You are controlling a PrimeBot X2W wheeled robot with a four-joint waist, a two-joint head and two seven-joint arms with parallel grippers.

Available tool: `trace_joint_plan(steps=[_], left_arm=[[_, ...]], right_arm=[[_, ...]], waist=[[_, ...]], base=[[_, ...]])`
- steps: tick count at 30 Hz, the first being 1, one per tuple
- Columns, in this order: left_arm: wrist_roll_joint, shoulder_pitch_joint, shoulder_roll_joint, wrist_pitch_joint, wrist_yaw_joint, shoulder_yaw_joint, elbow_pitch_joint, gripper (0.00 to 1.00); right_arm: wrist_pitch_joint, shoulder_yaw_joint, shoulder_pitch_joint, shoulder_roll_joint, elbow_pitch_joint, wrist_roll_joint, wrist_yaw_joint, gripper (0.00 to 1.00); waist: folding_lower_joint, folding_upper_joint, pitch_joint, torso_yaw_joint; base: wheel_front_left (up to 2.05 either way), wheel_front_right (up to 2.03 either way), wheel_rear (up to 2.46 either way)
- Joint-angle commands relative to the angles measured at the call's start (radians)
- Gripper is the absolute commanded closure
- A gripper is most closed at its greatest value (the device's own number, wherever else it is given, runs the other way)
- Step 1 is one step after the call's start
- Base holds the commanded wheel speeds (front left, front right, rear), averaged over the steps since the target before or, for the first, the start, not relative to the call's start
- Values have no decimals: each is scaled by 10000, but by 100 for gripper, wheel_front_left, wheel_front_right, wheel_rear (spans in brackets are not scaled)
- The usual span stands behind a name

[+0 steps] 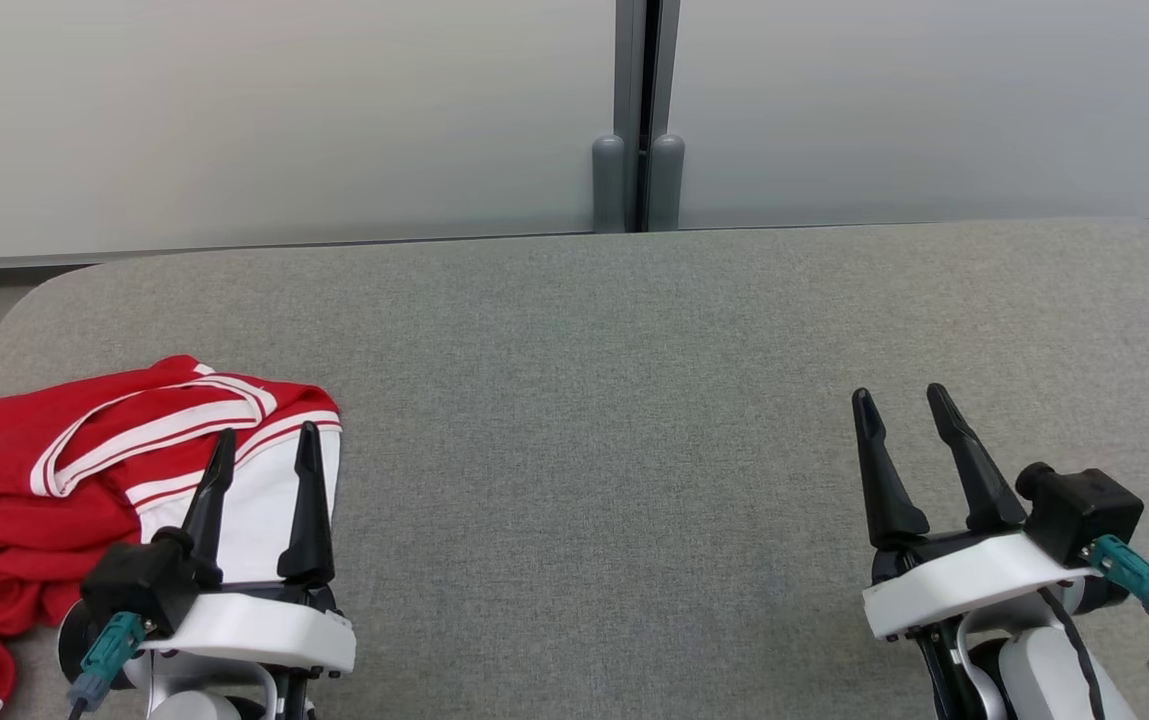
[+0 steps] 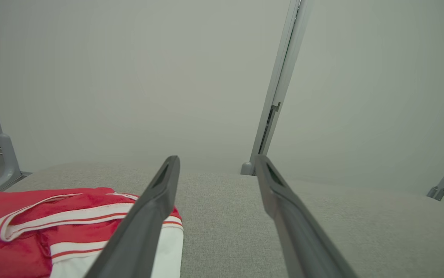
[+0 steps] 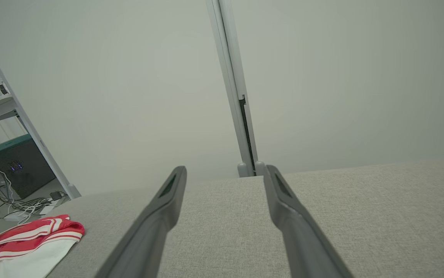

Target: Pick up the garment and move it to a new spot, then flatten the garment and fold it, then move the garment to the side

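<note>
Garment [image 1: 44, 470], far left of the post [image 1: 639, 180], at the counter's [image 1: 574, 330] near left corner: crumpled heap, not flat. Red cloth, white-and-red striped bands curling across the top, one plain white panel at its right edge. The fabric lies in soft folds with no clear outline. Its left part runs out of the head view, so I cannot tell whether it overhangs the rim. In the left wrist view the garment [image 2: 24, 227] sits low left. In the right wrist view the garment [image 3: 24, 239] is at the bottom left corner, white panel toward the camera.

Left end effector [image 1: 267, 430], left of the post, near edge: two dark fingers spread wide, nothing between them. In the head view they cross the garment's white panel. Touch cannot be judged. In the left wrist view the left end effector [image 2: 216, 157] has one finger over the white panel and the other over bare grey counter.

The post is a grey upright with twin rounded feet, standing at the counter's far edge between pale partition panels [image 1: 284, 120].

Right end effector [image 1: 899, 390], right of the post, near edge, well apart from the garment: fingers spread, empty, over bare counter. In the right wrist view the right end effector [image 3: 225, 167] points toward the post's foot

Far left of the post, beyond the counter: rack with a dark box [image 3: 22, 172] and loose cables [image 3: 21, 204] on the floor
</note>
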Motion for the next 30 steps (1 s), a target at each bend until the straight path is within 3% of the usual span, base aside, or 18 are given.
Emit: trace_joint_plan(steps=[1,30], left_arm=[[203,-192,63,-85,34,-1,-68,0],[2362,-204,57,-659,113,-118,-153,0]], right_arm=[[-122,37,-165,-58,-27,-199,43,0],[-694,394,-368,-79,320,-2122,39,0]], waist=[[0,0,9,2],[0,0,13,46]], base=[[0,0,0],[0,0,0]])
